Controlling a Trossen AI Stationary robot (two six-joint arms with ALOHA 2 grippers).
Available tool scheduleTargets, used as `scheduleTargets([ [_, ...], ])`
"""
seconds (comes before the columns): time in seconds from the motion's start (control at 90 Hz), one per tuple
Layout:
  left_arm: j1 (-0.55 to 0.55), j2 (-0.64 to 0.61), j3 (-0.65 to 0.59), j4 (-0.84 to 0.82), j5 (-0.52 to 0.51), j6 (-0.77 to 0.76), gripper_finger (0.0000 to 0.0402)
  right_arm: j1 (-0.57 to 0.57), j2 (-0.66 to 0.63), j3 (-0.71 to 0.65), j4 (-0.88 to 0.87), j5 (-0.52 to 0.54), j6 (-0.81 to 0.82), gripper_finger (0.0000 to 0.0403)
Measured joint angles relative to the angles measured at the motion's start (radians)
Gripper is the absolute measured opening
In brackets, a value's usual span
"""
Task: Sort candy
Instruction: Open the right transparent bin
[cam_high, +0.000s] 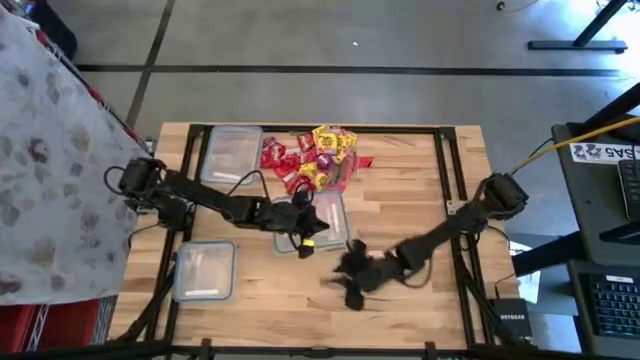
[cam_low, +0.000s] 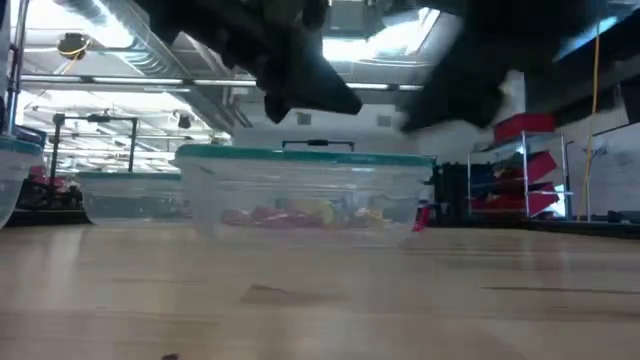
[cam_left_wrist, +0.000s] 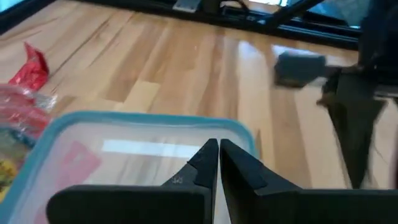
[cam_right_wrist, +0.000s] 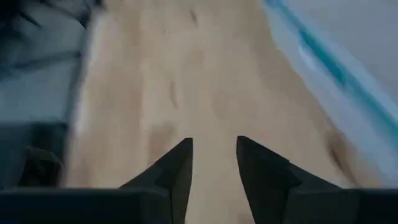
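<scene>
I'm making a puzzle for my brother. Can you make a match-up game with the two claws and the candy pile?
Things:
1. left claw
2. right claw
3. candy pile

States:
A. a red and yellow heap
B. fingers apart, over the bare table
C. fingers together, over a clear tub

Pairs: 1-C, 2-B, 3-A

Right tool (cam_high: 352, 285) blurred; individual candy (cam_high: 315, 157) indistinct.

Wooden table (cam_high: 400, 200), pale planks. Three clear tubs (cam_high: 232, 153) on it, candy (cam_high: 315, 160) heaped at the far edge.
</scene>
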Motion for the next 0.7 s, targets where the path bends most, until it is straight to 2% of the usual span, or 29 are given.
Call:
scheduleTargets([
  [0.122, 0.008, -0.002, 0.000, -0.105, -0.041, -0.010, 0.0000, 0.057, 0.022, -0.070, 0.066, 0.192, 0.184, 0.0111],
  [0.233, 0.028, 0.002, -0.001, -0.202, -0.047, -0.034, 0.0000, 0.061, 0.067, -0.136, 0.226, 0.228, 0.251, 0.0111],
  [0.389, 0.049, 0.032, -0.022, -0.203, -0.050, -0.035, 0.0000, 0.023, 0.163, -0.190, 0.463, 0.333, 0.177, 0.0111],
  [0.467, 0.053, 0.040, -0.031, -0.188, -0.048, -0.054, 0.0000, -0.017, 0.207, -0.195, 0.568, 0.326, 0.132, 0.0111],
  [0.544, 0.053, 0.053, -0.039, -0.180, -0.049, -0.065, 0.0000, -0.048, 0.237, -0.195, 0.624, 0.312, 0.098, 0.0111],
  [0.7, 0.033, 0.086, -0.049, -0.179, -0.060, -0.068, 0.0000, -0.069, 0.257, -0.195, 0.706, 0.363, 0.068, 0.0111],
])
